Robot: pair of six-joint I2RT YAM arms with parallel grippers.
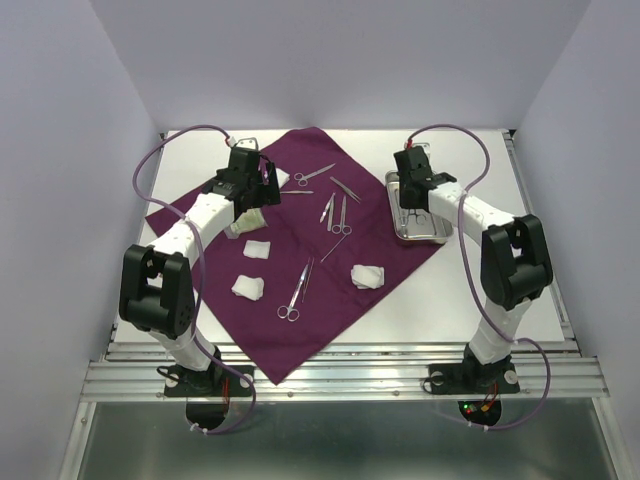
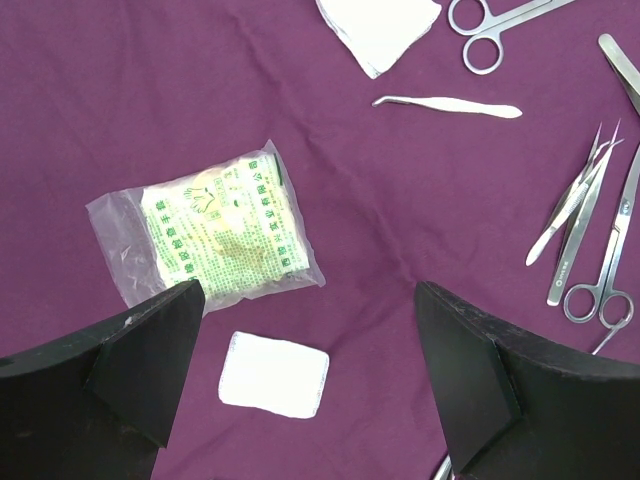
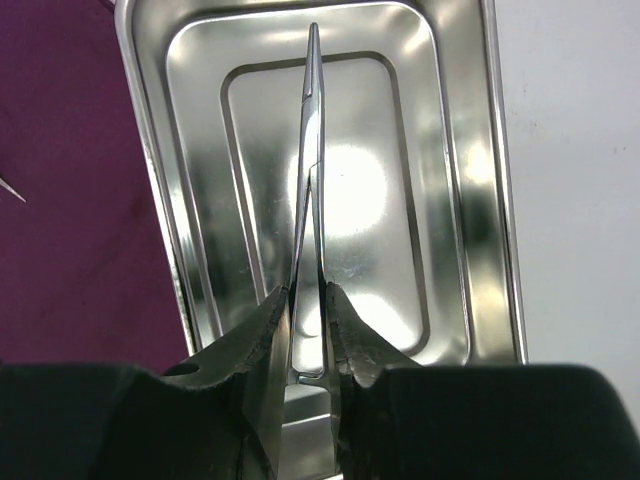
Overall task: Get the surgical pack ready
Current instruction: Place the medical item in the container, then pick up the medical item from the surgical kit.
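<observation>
Top view: the purple cloth lies mid-scene, with the steel tray on its right corner and the right gripper over it. Left wrist: the left gripper gapes wide above a bagged packet and a gauze wad. Right wrist: the narrow jaws pinch a slim silver instrument over the tray.

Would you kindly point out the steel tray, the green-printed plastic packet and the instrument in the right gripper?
Steel tray [image 3: 455, 200]: right wrist view, on its right inner wall.
Green-printed packet [image 2: 215, 235]: left wrist view, middle of its printed face.
Slim instrument [image 3: 311, 110]: right wrist view, on its upper shaft.
</observation>
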